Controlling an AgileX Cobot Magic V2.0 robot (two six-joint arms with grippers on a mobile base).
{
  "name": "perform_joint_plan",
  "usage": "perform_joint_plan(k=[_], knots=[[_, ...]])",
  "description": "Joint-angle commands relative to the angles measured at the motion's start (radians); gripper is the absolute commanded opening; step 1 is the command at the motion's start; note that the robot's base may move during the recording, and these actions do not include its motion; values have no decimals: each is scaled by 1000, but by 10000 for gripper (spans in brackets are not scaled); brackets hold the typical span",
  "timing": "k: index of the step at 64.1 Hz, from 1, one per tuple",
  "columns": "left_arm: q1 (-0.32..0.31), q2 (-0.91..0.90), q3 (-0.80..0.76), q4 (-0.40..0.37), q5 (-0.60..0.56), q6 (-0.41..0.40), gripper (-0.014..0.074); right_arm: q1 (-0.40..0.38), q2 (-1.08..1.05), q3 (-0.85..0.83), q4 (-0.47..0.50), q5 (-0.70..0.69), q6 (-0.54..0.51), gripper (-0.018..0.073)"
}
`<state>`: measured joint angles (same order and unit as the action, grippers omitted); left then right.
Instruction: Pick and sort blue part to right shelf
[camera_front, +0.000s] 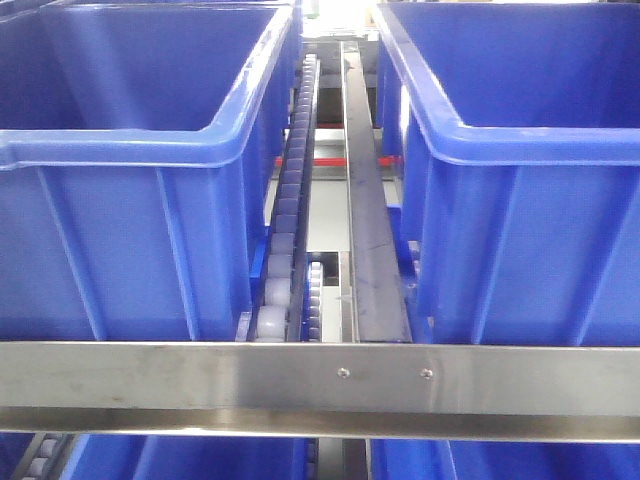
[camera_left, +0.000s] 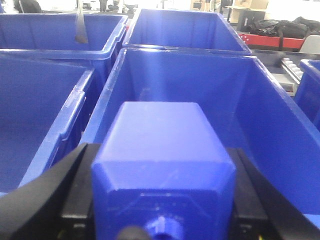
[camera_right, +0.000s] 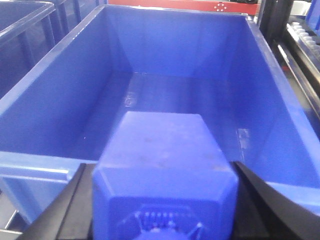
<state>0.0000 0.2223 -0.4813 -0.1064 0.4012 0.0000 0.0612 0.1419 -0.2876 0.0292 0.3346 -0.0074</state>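
The front view showed blue bins (camera_front: 130, 150) flanking a roller track (camera_front: 290, 200); no arm appeared. In the left wrist view, the left claw (camera_left: 162, 195) was empty and half open, facing a bin. The right wrist view matched: right claw (camera_right: 162, 200) empty and half open, facing an open bin (camera_right: 45, 90).

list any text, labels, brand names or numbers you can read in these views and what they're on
None: no readable text appears in any view.
The blue body of the left gripper shows no lettering.
The blue body of the right gripper has faint raised ridges near its neck, too blurred to read as characters.
The blue bins and the steel rail are unmarked.
The background clutter is too small to show any labels.
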Motion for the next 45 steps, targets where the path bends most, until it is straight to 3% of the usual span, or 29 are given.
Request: perform_joint_plan(k=[1,45], knots=[[-1,14,-29,-4,-92,-10,386,-5,10,-31,0,-93,-7,404],[-1,14,-29,-4,-110,-10,386,-5,10,-31,0,-102,-7,404]])
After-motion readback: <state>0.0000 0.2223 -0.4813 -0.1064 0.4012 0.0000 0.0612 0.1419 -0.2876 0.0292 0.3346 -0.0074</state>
